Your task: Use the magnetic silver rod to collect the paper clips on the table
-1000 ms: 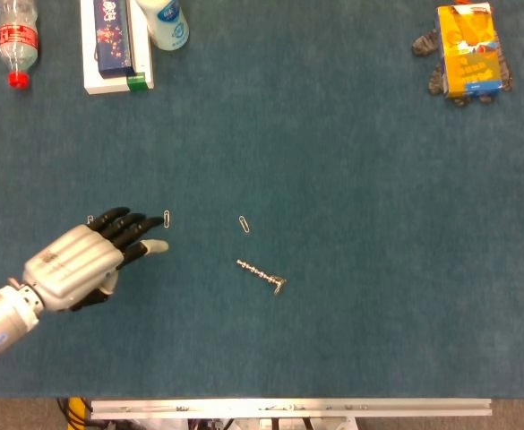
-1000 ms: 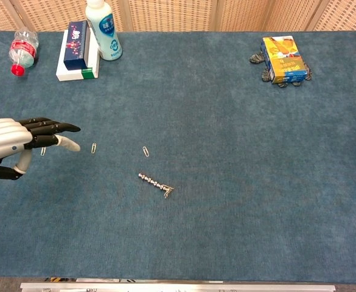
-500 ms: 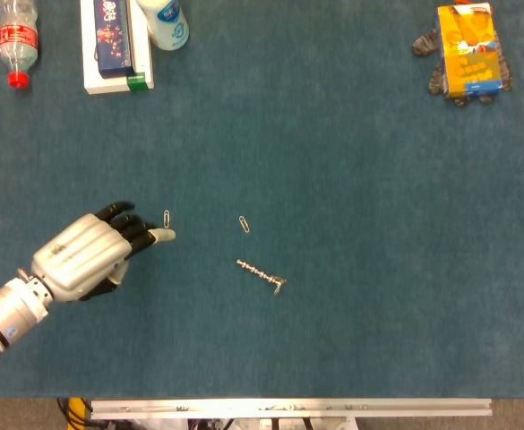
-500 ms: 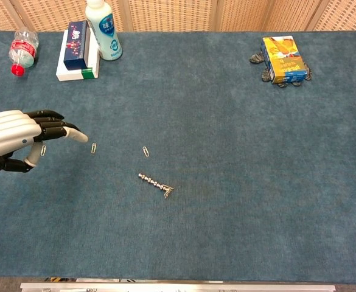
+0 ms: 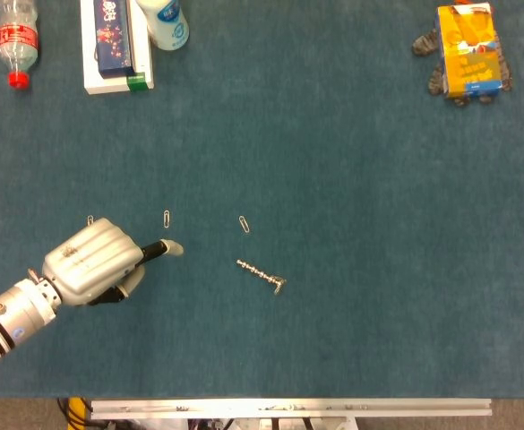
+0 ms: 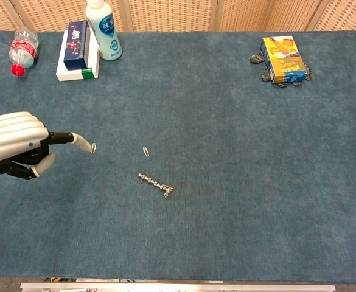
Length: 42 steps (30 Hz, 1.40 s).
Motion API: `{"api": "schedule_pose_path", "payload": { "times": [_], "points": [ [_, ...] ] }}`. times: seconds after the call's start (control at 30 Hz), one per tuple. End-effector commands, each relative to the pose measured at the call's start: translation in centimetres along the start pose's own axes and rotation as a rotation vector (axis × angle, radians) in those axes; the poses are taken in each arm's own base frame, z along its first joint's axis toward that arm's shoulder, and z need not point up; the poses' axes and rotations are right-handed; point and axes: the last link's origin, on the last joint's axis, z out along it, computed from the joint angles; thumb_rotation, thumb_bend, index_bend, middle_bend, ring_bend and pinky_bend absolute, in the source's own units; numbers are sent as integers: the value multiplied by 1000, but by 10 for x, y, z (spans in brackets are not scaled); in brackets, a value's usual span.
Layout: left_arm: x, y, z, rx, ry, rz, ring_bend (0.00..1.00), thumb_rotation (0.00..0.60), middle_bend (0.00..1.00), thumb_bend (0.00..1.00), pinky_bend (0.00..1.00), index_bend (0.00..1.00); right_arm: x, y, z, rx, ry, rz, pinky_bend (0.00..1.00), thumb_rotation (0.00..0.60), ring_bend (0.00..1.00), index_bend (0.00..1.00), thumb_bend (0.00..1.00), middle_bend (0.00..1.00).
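The silver rod [image 5: 257, 271] [image 6: 154, 182] lies on the blue table, with a paper clip [image 5: 279, 286] stuck at its right end. Three loose paper clips lie to its left: one [image 5: 244, 224] [image 6: 145, 151] just above the rod, one [image 5: 167, 218] [image 6: 93, 148] further left, one [image 5: 90, 219] at the far left. My left hand [image 5: 96, 264] [image 6: 13, 137] hovers left of the rod with most fingers curled in and one finger pointing right. That fingertip [image 5: 174, 248] sits just below the middle clip. It holds nothing. My right hand is out of sight.
Along the back left are a red-capped clear bottle [image 5: 17, 40], a white and blue box [image 5: 114, 45] and a white bottle [image 5: 163, 22]. A yellow box [image 5: 470, 49] lies on a dark object at the back right. The table's metal front edge [image 5: 288, 408] runs along the bottom.
My left hand has shifted right. Its spread fingers have curled in, leaving one finger pointing toward the middle clip. Rod and clips have not moved.
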Motion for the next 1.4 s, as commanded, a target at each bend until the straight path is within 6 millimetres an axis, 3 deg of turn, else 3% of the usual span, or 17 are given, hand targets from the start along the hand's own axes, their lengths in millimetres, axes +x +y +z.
{"api": "schedule_pose_path", "payload": {
  "times": [0.03,0.3,0.5,1.1,1.4],
  "points": [
    [1,1,1,1,-19,-1,918,600,1000,695,796,220,1,1,0,-2,4,-8,0,600,0,172,242,74],
    [-7,4,6,-6,-54,33,920,600,1000,695,797,228,22,14,-3,-38,60,11,0,600,0,206,279,74],
    [-14,13,18,-39,-68,47,915,600,1000,695,796,208,25,25,-2,-73,53,1,0,600,0,206,281,74],
    [-36,14,43,-35,-100,54,904,600,1000,695,787,201,8,71,1,-162,-13,-3,0,600,0,228,282,112],
    [-35,11,42,-23,-74,47,902,600,1000,695,784,211,-13,99,-15,-282,-75,64,7,600,0,240,283,153]
  ]
}}
